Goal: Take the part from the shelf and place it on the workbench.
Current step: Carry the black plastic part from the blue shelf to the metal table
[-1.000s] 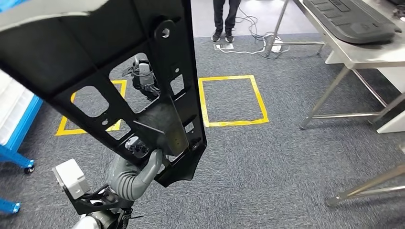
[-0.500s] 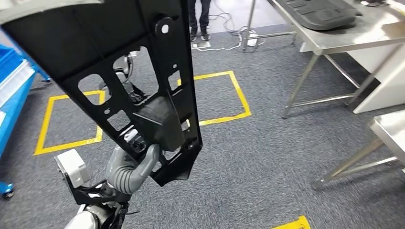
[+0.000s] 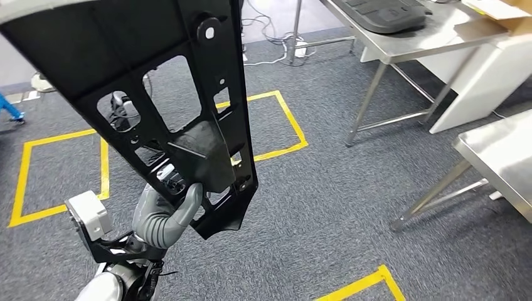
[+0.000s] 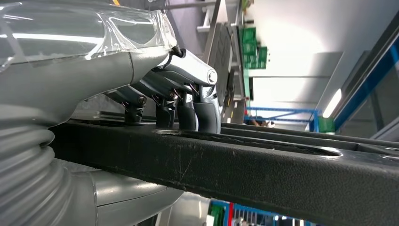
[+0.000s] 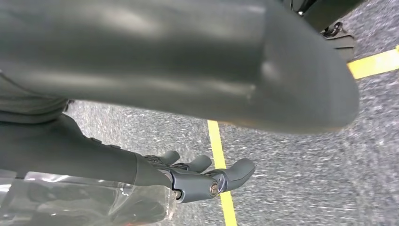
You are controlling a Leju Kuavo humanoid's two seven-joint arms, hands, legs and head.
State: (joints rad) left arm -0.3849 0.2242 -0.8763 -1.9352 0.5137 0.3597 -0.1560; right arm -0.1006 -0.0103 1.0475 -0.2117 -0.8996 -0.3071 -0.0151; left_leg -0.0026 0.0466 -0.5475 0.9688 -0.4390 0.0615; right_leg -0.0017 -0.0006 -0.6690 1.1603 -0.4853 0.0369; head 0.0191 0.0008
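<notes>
I hold the large black plastic panel with many cut-out windows (image 3: pixel 157 81) in the air in front of me, tilted, with its wide end up near my head and its narrow end down. It is above the grey carpet floor (image 3: pixel 326 207) and touches no table. My left hand (image 3: pixel 179 194) grips the panel near its lower end: the thick grey thumb (image 3: pixel 191 199) presses on one face, and in the left wrist view the dark fingers (image 4: pixel 188 110) are curled over the black edge bar of the panel (image 4: pixel 263 169), so this hand is closed on it. In the right wrist view my right hand (image 5: pixel 202 176) hangs above the carpet with the fingers (image 5: pixel 235 168) stretched out and a little apart; it is empty, and the smooth dark shape close to the camera is its own thumb. The steel workbench with thin legs (image 3: pixel 408 47) stands well apart from the panel, at the far right, and a dark grey moulded part (image 3: pixel 383 12) lies on it. Yellow tape squares (image 3: pixel 276 125) are on the carpet.
</notes>
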